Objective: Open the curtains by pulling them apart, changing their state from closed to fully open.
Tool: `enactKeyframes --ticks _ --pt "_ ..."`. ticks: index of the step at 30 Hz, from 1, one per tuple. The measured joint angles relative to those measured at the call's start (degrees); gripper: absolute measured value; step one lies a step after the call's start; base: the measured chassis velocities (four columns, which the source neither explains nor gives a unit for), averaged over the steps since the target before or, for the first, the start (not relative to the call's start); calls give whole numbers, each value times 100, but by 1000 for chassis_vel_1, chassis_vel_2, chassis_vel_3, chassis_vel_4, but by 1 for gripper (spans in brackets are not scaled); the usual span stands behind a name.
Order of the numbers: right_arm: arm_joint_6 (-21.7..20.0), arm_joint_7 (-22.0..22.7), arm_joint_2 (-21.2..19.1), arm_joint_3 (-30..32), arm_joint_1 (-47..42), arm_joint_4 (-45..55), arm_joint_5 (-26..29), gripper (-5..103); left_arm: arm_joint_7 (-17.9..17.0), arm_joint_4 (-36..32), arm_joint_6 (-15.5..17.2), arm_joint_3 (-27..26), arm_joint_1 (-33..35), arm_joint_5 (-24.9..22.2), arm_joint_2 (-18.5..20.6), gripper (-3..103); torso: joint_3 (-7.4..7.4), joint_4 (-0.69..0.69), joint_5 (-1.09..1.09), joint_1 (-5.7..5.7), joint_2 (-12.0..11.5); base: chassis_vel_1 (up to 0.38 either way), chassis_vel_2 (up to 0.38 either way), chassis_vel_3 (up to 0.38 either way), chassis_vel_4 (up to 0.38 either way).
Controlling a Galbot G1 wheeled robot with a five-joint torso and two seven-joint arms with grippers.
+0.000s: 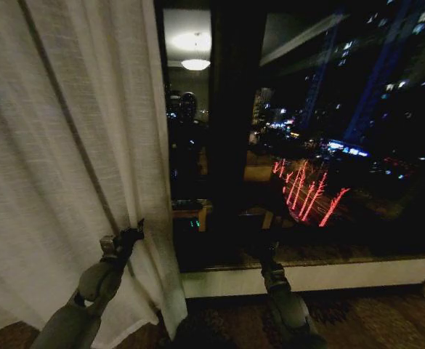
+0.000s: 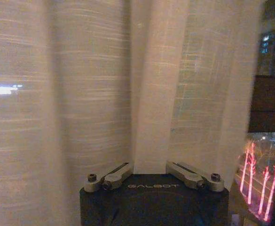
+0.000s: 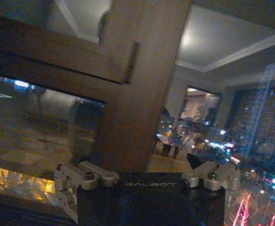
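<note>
On the robot's left, a sheer cream curtain (image 1: pixel 59 167) hangs bunched in soft pleats, covering the left part of the window and reaching down to the patterned carpet (image 1: pixel 357 313). Its inner edge falls beside the dark window frame (image 1: pixel 230 131), leaving the glass (image 1: pixel 343 131) to the right uncovered (city lights and red glowing streaks show through it, along with a reflected ceiling lamp (image 1: pixel 195 64)).

The left gripper (image 1: pixel 134 234) is raised against the curtain near that inner edge, low on the panel. From the left wrist camera, the left gripper (image 2: pixel 149 165) has its fingers closed on a vertical fold of fabric (image 2: pixel 158 84) running down between them; the fingertips themselves are hidden in the cloth.

Further right, the right arm (image 1: pixel 285 305) rises in front of the pale sill (image 1: pixel 328 275) below the glass. In the right wrist view, the right gripper (image 3: pixel 149 172) faces the wooden frame post (image 3: pixel 142 89), its fingers spread wide with nothing between them.
</note>
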Motion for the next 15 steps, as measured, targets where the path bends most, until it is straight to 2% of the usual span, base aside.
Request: enactKeyframes --ticks 8,15 --pt "3 -17 -2 0 15 3 10 100 1 -109 0 -70 93 -2 15 0 0 0 1 -1 0 294 300 -315 -296" --pt "5 -46 2 -22 5 15 12 100 7 -254 0 -229 267 -11 23 0 0 0 1 0 0 346 362 -350 -346"
